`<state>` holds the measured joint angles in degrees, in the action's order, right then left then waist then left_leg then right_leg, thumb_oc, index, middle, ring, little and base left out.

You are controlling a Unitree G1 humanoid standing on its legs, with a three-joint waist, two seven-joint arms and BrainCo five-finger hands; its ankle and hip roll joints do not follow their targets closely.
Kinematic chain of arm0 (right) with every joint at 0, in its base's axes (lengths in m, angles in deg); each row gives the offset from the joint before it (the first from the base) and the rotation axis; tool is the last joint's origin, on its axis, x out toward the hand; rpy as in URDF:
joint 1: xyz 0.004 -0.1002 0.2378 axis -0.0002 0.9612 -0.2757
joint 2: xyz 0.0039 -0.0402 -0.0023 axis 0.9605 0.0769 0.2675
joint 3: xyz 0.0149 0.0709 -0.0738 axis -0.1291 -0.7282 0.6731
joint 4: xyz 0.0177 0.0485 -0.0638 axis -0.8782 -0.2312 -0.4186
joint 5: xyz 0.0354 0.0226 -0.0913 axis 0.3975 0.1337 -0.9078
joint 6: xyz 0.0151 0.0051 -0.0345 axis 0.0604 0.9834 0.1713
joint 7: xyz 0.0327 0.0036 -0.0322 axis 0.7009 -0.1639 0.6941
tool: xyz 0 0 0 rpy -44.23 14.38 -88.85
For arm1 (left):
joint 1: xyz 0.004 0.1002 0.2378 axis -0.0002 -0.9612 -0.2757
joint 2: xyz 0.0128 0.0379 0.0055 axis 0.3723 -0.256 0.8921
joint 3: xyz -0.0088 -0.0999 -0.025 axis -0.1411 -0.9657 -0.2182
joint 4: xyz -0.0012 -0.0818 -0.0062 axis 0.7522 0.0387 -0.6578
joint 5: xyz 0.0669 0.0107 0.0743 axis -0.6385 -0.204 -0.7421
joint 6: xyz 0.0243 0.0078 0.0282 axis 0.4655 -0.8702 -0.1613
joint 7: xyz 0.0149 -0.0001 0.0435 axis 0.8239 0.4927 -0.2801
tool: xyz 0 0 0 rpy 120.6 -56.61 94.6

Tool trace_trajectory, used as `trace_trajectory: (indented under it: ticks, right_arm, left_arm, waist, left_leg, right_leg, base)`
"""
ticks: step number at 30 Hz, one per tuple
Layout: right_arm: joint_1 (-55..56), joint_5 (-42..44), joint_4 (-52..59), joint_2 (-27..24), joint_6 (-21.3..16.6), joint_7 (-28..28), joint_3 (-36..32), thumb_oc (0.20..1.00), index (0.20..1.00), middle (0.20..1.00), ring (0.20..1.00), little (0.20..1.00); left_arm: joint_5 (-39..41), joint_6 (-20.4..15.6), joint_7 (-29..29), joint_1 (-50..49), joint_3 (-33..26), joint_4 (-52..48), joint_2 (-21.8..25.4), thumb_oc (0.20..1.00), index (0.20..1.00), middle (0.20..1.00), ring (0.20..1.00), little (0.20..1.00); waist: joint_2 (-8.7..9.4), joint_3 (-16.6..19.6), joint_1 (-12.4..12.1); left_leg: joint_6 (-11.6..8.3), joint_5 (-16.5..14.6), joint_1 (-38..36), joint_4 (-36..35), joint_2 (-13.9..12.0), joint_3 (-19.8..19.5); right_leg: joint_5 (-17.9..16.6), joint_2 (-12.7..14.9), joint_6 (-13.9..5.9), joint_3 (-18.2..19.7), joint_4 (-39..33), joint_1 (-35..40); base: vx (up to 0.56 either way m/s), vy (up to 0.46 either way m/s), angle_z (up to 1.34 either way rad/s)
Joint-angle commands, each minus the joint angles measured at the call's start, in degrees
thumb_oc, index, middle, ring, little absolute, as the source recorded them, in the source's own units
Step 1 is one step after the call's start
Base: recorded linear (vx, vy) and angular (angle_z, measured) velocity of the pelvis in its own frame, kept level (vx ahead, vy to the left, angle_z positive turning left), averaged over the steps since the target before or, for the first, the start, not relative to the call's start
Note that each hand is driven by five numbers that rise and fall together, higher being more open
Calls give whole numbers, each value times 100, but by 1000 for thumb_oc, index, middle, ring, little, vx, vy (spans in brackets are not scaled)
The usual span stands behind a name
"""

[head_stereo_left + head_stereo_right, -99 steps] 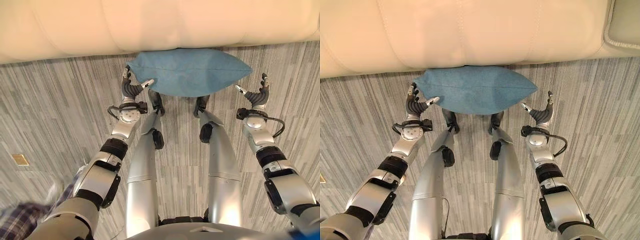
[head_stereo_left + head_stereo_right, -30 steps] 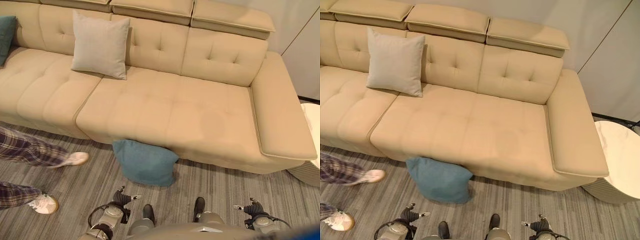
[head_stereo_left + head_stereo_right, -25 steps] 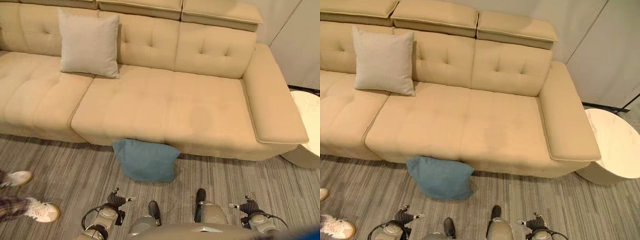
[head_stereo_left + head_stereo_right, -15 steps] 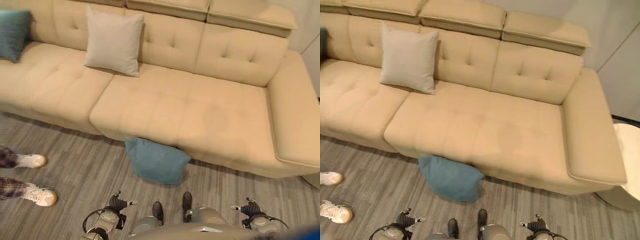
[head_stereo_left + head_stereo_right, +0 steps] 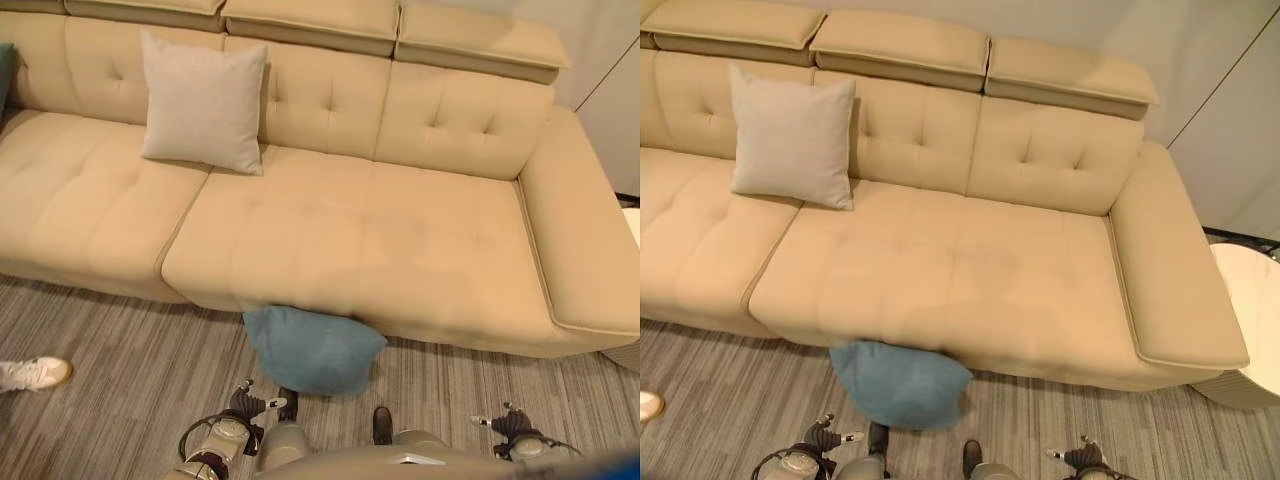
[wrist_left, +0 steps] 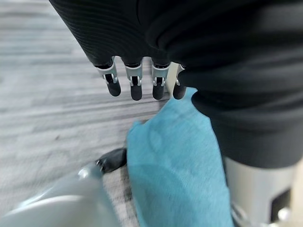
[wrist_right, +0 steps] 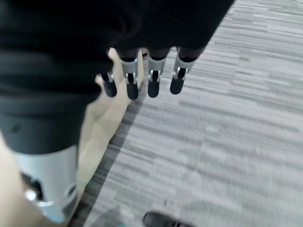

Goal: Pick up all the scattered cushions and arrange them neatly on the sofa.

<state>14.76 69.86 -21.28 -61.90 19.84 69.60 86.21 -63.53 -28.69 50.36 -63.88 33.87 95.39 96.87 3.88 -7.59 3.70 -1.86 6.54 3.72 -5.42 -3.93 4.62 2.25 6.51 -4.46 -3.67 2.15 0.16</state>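
Stretching across the upper part of both eye views, the beige sofa is the landmark for all else. Against the sofa's backrest, toward its left section, a light grey cushion stands upright, already in place. On the grey striped floor, a teal cushion lies pressed against the sofa's front edge, its far side tucked under the seat overhang, to the right of the seam between the two seat sections. A person's white shoe rests on the floor well out from the sofa's left section.

Nearest the robot, the left hand hangs just short of the teal cushion with fingers relaxed and spread, holding nothing; the right hand hangs over bare floor off to the cushion's right, likewise loose and empty.

Judging by this, the step in hand is the approach to the fallen cushion. Next, both hands should reach down, close on its two sides and lift it onto the seat.
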Motion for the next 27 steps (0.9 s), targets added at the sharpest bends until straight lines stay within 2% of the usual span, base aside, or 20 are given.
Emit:
trace_trajectory:
  ticks: [1, 4, 7, 8, 9, 11, 12, 15, 17, 19, 20, 21, 22, 26, 27]
  right_arm:
    - [-287, 50, 77, -60, 9, -81, 88, 1000, 1000, 1000, 1000, 1000]
    - [-405, 2, 160, -49, 25, -114, 152, 1000, 1000, 1000, 1000, 1000]
    - [-471, -80, 224, -47, -19, -138, 241, 1000, 1000, 1000, 1000, 1000]
    - [-482, -43, 238, -66, -69, -137, 260, 1000, 1000, 1000, 1000, 1000]
    - [-485, -62, 217, -68, -71, -150, 282, 1000, 1000, 1000, 1000, 1000]
    - [-481, -70, 215, -69, -82, -165, 291, 1000, 1000, 1000, 1000, 1000]
    - [-459, -44, 207, -93, -104, -178, 263, 1000, 1000, 1000, 1000, 1000]
    - [-374, 34, 226, -184, -105, -225, 146, 1000, 1000, 1000, 1000, 1000]
    - [-351, 90, 227, -243, -100, -237, 81, 1000, 1000, 1000, 1000, 1000]
    - [-384, 124, 190, -272, -109, -235, 122, 1000, 1000, 1000, 1000, 1000]
    - [-384, 124, 190, -273, -110, -235, 123, 1000, 1000, 1000, 1000, 1000]
    - [-385, 116, 179, -274, -99, -234, 127, 1000, 1000, 1000, 1000, 1000]
    - [-391, 114, 192, -263, -98, -222, 150, 1000, 1000, 1000, 1000, 1000]
    - [-390, 99, 195, -258, -84, -212, 140, 1000, 1000, 1000, 1000, 1000]
    - [-370, 52, 183, -240, -56, -190, 131, 1000, 1000, 1000, 1000, 1000]
  left_arm:
    - [-55, -70, 55, 117, 4, -123, 195, 1000, 1000, 1000, 1000, 1000]
    - [-15, -71, 136, 132, -87, -140, 279, 1000, 1000, 1000, 1000, 1000]
    - [7, -91, 144, 114, -175, -128, 357, 1000, 1000, 1000, 1000, 1000]
    - [33, -111, 133, 109, -220, -165, 396, 1000, 1000, 1000, 1000, 1000]
    - [44, -129, 121, 92, -252, -151, 407, 1000, 1000, 1000, 1000, 1000]
    - [13, -132, 107, 89, -231, -140, 387, 1000, 1000, 1000, 1000, 1000]
    - [-24, -148, 86, 109, -176, -152, 345, 1000, 1000, 1000, 1000, 1000]
    - [-11, -166, 43, 146, -117, -201, 281, 1000, 1000, 1000, 1000, 1000]
    - [-58, -159, 3, 199, -13, -235, 227, 1000, 1000, 1000, 1000, 1000]
    - [17, -151, -11, 244, 39, -261, 163, 1000, 1000, 1000, 1000, 1000]
    - [17, -151, -11, 244, 39, -261, 162, 1000, 1000, 1000, 1000, 1000]
    - [56, -130, -8, 240, 22, -261, 130, 1000, 1000, 1000, 1000, 1000]
    - [54, -128, -6, 231, 27, -257, 125, 1000, 1000, 1000, 1000, 1000]
    - [42, -104, 6, 256, 86, -215, 81, 1000, 1000, 1000, 1000, 1000]
    - [16, -93, 3, 267, 75, -201, 88, 1000, 1000, 1000, 1000, 1000]
  waist:
    - [7, -20, -59]
    - [-56, -108, -134]
    - [-110, -170, -268]
    - [-121, -147, -213]
    - [-90, -126, -294]
    - [-80, -104, -286]
    - [-70, -76, -221]
    - [-71, -98, -168]
    - [-53, -150, -94]
    - [11, -203, -99]
    - [8, -203, -95]
    - [66, -173, -66]
    - [66, -153, -77]
    - [40, -123, -71]
    - [-21, -88, -60]
  left_leg:
    - [-45, -716, 207, 597, 138, 212]
    - [61, -742, 152, 511, 181, 426]
    - [100, -741, 61, 419, 210, 605]
    - [131, -654, -19, 301, 316, 599]
    - [113, -645, -65, 169, 388, 701]
    - [81, -618, -59, 145, 400, 712]
    - [44, -591, -44, 150, 443, 680]
    - [-56, -628, 100, 387, 447, 728]
    - [-146, -692, 354, 894, 378, 776]
    - [-167, -909, 601, 1448, 311, 562]
    - [-168, -914, 605, 1457, 309, 557]
    - [-175, -950, 635, 1582, 127, 574]
    - [-186, -956, 575, 1499, 64, 543]
    - [-188, -891, 517, 1243, 86, 358]
    - [-160, -867, 352, 890, 122, 404]
  right_leg:
    - [-114, 167, -407, -12, 600, -501]
    - [-365, 337, -488, -188, 1050, -853]
    - [-324, 441, -440, -772, 1208, -905]
    - [-124, -91, -381, -578, 1272, -1004]
    - [-33, -124, -306, -961, 957, -867]
    - [44, -164, -247, -1061, 736, -747]
    - [40, -346, -196, -773, 412, -619]
    - [-45, -336, -169, -822, 121, -472]
    - [-80, -273, -129, -913, -3, -413]
    - [-151, -187, -85, -926, -48, -403]
    - [-151, -189, -85, -931, -49, -402]
    - [-195, -109, -113, -917, -117, -375]
    - [-218, -99, -131, -902, -156, -383]
    - [-221, -72, -161, -893, -166, -388]
    - [-217, -83, -179, -866, -121, -425]
  base:
    - [23, 234, -47]
    - [-6, 217, -48]
    - [11, 165, -69]
    - [22, 109, -44]
    - [19, 76, -10]
    - [2, -33, -5]
    - [2, -87, -12]
    - [-38, -62, 43]
    - [-89, -12, 68]
    - [-114, 18, 64]
    - [-85, 71, 18]
    - [-19, 103, -3]
    - [-18, 102, 7]
    - [32, 140, 1]
    - [38, 175, -5]
